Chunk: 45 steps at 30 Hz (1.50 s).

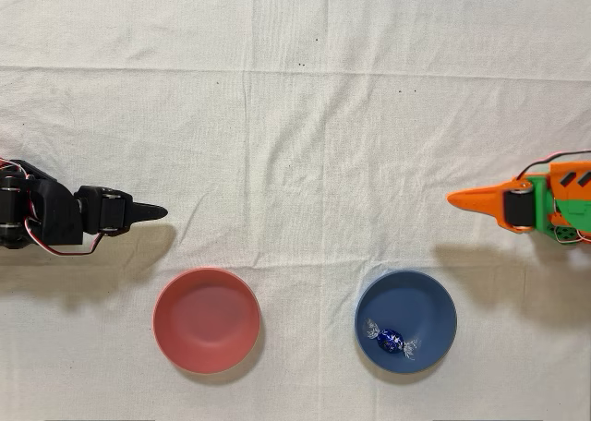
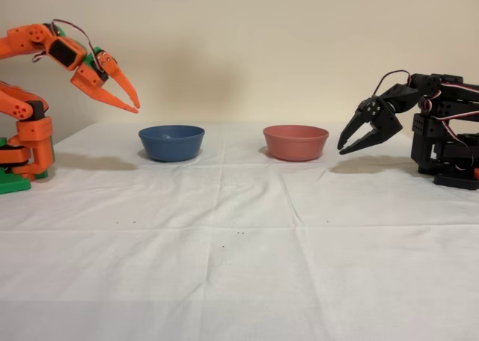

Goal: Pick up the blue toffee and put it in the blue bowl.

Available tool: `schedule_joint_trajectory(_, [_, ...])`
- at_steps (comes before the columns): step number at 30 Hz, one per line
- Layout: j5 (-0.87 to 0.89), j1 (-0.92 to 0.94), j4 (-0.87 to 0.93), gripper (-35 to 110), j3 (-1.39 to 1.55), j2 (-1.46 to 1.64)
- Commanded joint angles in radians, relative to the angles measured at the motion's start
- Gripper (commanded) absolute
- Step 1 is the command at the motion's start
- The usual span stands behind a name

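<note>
The tiny round blue toffee (image 1: 391, 341) in its shiny dark blue wrapper lies already inside the round matte dark blue bowl (image 1: 434, 296), a little toward the lower left of the bowl's middle in the overhead view. Its twisted clear ends run from upper left to lower right. The orange arm's two-finger gripper (image 2: 129, 97) hangs in the air well apart from the bowl, up and to the right of it in the overhead view. Its fingers are shut and hold nothing. I judge the task finished. The black arm (image 2: 441, 128) is idle.
</note>
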Motion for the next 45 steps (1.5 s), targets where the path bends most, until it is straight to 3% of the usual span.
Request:
schedule_joint_trajectory(1, [0.017, -0.032, -0.025, 0, 0.097, 0.156])
schedule_joint_trajectory(20, [0.089, -0.055, 0.014, 0, 0.422, 0.482])
schedule_joint_trajectory(31, [0.121, -0.041, 0.005, 0, 0.508, 0.482])
schedule_joint_trajectory(45, [0.086, -0.031, 0.172, 7, 0.526, 0.483])
